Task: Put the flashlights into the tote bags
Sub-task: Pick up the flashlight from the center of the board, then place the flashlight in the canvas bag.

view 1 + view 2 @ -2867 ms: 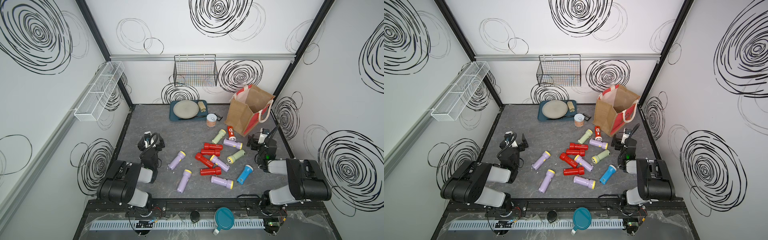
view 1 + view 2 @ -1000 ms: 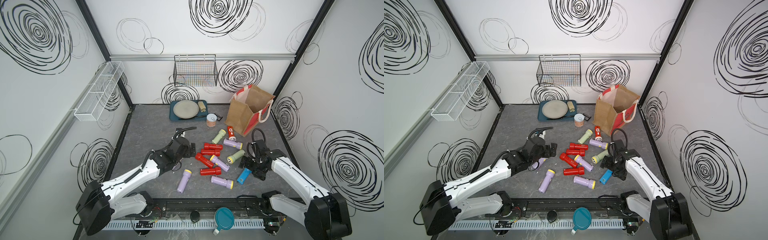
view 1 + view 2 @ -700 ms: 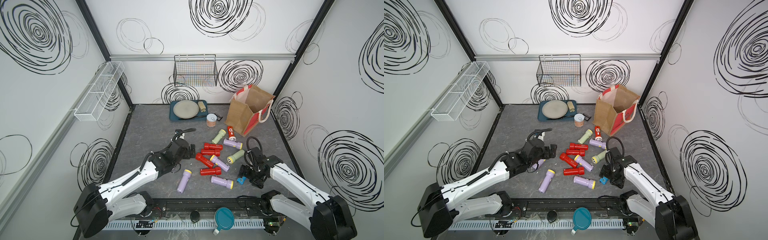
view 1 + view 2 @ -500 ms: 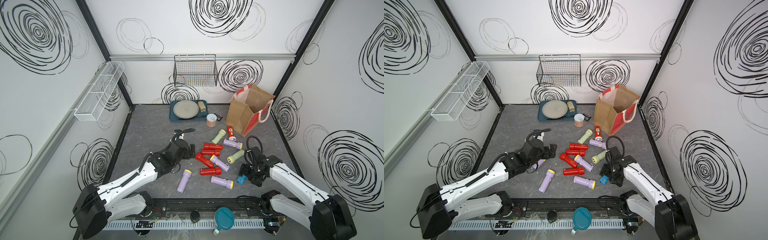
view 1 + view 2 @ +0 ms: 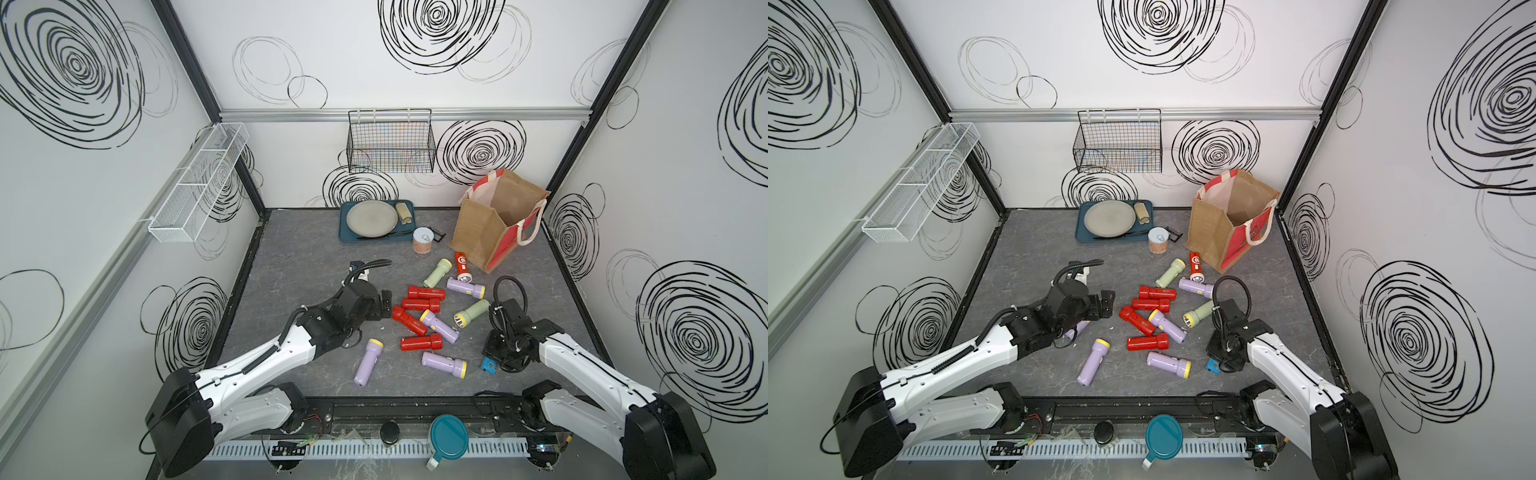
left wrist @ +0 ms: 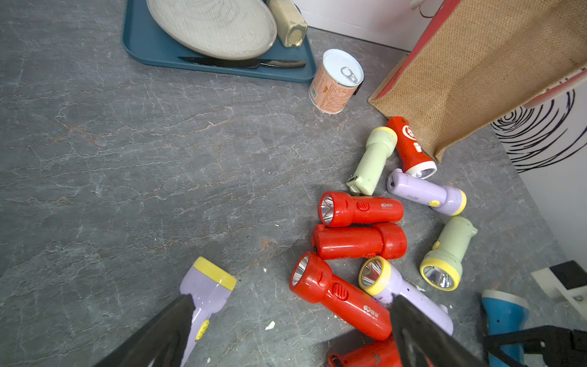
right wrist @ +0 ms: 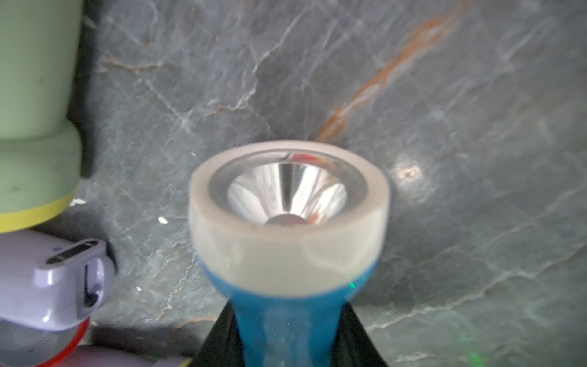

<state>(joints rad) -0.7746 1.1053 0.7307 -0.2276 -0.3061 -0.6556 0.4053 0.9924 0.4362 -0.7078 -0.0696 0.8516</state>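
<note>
The step in hand looks like a pick-up. The right pincer is clenched on the blue flashlight, gripping its body behind the white-rimmed head, low at the front right of the desk. The left pincer is released, jaws spread wide above a lilac flashlight and a red flashlight. The other flashlights lie scattered on the desk. The jute tote bag stands open-mouthed in the far right corner. Next, the right arm probably needs to lift clear of its neighbours, carry the flashlight over the bag's mouth and let go.
</note>
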